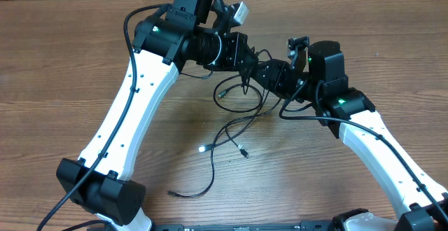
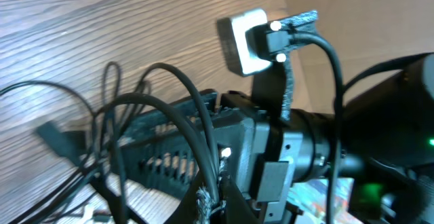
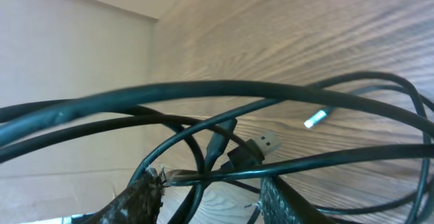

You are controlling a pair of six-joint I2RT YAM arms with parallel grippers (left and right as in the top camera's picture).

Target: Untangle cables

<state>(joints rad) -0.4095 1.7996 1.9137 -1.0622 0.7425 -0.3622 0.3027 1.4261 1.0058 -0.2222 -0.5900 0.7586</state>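
Note:
Thin black cables lie tangled in loose loops on the wooden table, with a shiny plug end toward the front. Both grippers meet above the tangle's far part. My left gripper is shut on two cable strands, which run up between its fingertips. My right gripper faces it, and its ribbed finger fills the left wrist view. In the right wrist view the right gripper is open, with several cable strands and a USB plug crossing the gap between its fingers.
Free cable ends lie at the front and middle of the table. The arm bases stand at the front edge. A white camera box sits on the right arm's wrist. A pale wall borders the table.

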